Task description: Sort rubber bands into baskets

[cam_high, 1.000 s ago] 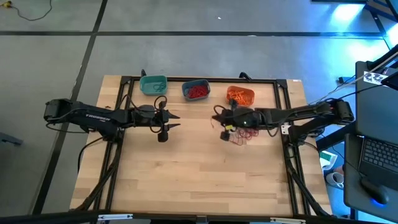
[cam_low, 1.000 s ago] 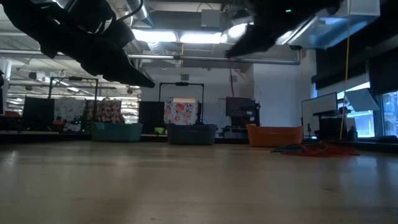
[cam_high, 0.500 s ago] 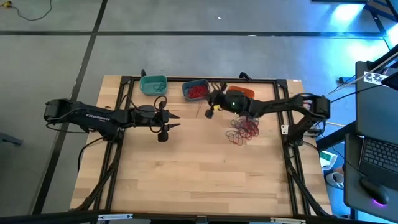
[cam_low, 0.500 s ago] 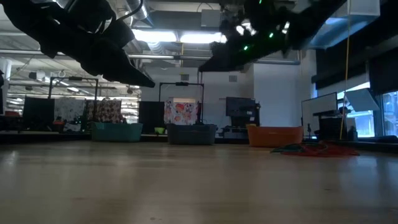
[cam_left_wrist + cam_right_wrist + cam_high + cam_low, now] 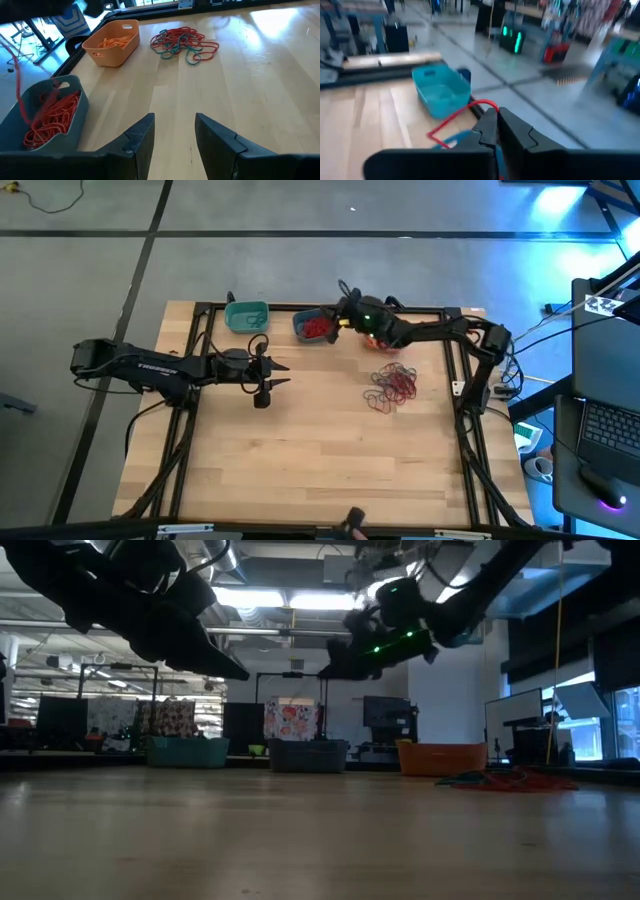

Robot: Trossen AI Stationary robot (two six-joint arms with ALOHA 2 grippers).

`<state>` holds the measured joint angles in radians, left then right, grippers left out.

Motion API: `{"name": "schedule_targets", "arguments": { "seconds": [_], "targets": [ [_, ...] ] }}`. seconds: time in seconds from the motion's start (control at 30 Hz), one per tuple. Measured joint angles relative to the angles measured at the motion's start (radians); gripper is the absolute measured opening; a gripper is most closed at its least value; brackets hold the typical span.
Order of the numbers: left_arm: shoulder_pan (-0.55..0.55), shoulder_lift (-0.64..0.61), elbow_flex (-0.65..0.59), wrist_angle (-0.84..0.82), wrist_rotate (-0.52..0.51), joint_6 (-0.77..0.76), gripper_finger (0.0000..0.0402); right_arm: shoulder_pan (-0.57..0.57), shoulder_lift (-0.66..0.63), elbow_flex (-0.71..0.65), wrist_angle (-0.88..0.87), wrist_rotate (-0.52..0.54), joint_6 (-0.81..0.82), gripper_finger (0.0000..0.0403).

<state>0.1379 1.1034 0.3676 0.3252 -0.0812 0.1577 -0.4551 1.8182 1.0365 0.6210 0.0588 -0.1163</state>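
Carrying red band [image 5: 470, 112], right pincer [image 5: 342, 308] now over blue basket [image 5: 303, 321]

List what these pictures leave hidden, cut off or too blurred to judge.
- Teal basket: the high view is too small to show whether it holds anything.
- Orange basket: right arm covers most of it in the high view.
- Right gripper: its wrist view is blurred; the red rubber band passes behind the fingers.
- Loose pile of rubber bands: single loops tangled, uncountable.
- Left gripper: finger bases cut off by the wrist view's bottom edge.
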Motion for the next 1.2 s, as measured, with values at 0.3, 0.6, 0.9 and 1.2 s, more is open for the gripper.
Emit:
{"name": "schedule_targets", "arguments": {
  "seconds": [0.3,0.6,0.9,1.2],
  "targets": [
    [0.000,0.000,0.000,-0.021,0.000,0.000,0.0138,-0.004,0.054,0.210,-0.573,0.032,-0.008,0.0164],
    [0.000,0.000,0.000,-0.031,0.000,-0.003,0.0138,0.083,-0.126,0.287,-1.134,0.026,0.005,0.0206],
    [0.000,0.000,0.000,-0.031,0.000,-0.013,0.0138,0.278,-0.248,0.185,-1.436,0.026,0.122,0.0198],
    [0.000,0.000,0.000,-0.029,0.000,-0.013,0.0138,0.415,-0.236,-0.070,-1.271,0.027,0.195,0.0198]
  ]
}}
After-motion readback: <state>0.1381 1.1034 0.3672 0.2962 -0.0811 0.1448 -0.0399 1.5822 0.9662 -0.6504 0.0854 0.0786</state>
